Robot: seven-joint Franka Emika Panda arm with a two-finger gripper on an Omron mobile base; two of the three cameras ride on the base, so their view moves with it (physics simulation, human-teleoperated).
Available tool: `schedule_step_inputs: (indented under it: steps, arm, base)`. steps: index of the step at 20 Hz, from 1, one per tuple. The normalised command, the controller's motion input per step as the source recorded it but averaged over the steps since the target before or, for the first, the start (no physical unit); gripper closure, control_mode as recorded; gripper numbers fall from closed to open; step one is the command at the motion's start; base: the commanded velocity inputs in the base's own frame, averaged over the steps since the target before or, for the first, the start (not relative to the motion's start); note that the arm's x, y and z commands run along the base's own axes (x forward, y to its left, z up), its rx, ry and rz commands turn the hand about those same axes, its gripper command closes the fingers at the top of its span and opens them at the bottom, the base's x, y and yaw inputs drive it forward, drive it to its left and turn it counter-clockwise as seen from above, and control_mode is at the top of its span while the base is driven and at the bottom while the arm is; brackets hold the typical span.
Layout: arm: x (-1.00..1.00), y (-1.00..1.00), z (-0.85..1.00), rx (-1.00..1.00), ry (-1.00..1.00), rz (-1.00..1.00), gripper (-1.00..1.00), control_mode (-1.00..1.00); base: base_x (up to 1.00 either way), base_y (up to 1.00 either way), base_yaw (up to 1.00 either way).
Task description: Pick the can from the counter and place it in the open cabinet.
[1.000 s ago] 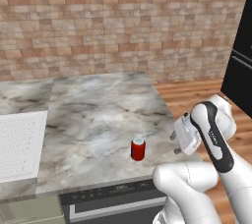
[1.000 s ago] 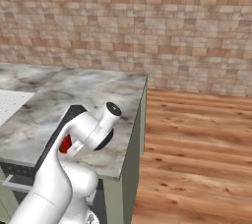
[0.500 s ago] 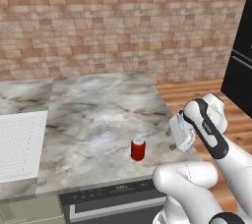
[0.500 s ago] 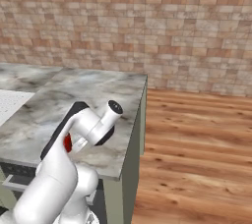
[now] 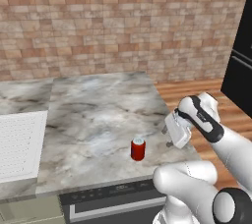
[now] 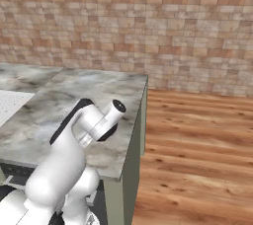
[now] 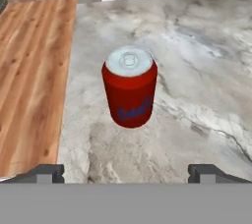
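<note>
One can point(image 7: 129, 86) stood upright on the desk point(image 7: 206, 85) near its front edge, ahead of my pincer point(image 7: 126, 173), which sat spread wide and empty. I judged it light, rigid, slick; best squeezed mid-body across the red wall.

The can point(image 7: 129, 87) carried bluish lettering on its red side, facing the hand camera, too blurred to be read.
</note>
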Motion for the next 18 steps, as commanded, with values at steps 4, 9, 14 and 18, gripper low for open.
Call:
schedule_step_inputs:
  steps: [4,9,14,18]
  arm:
    - [0.01,0.0,-0.01,0.01,0.0,0.04,-1.0,-1.0]
    - [0.0,0.0,0.0,0.01,0.0,0.0,-1.0,-1.0]
    - [0.0,-0.03,0.0,0.2,0.0,0.0,-1.0,-1.0]
    - [0.0,-0.03,0.0,0.26,0.0,0.0,-1.0,-1.0]
  base:
    - [0.0,0.0,0.0]
    - [0.0,0.0,0.0]
    - [0.0,0.0,0.0]
    - [0.0,0.0,0.0]
